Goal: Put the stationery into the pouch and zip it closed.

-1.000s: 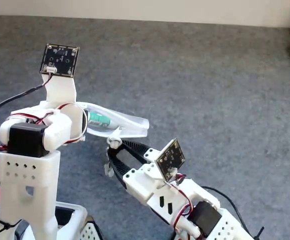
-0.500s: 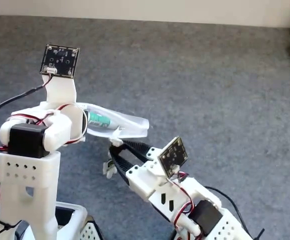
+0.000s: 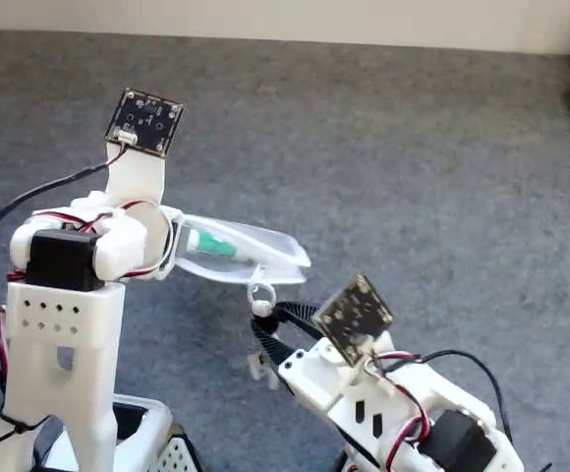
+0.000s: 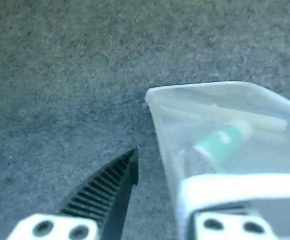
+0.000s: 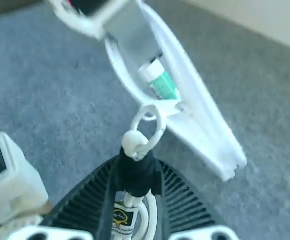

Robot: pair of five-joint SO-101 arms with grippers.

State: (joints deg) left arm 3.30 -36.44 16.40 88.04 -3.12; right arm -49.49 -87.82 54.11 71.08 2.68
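Pouch (image 3: 256, 258) shifted right, right wrist view reveals right tool (image 5: 135, 170) pinching zip pull (image 5: 144, 131), left tool (image 4: 150, 180) spread

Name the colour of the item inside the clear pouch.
Green and white; the item shows best in the right wrist view.

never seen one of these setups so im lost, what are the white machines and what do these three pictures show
They are two small robot arms, each ending in a gripper and carrying a camera on its wrist. One picture looks down from above; the other two come from those wrist cameras. The surface is grey carpet. The clear pouch has a green-and-white tube inside. The left gripper is open at one end of the pouch. The right gripper is shut on the zip pull, a white ring.
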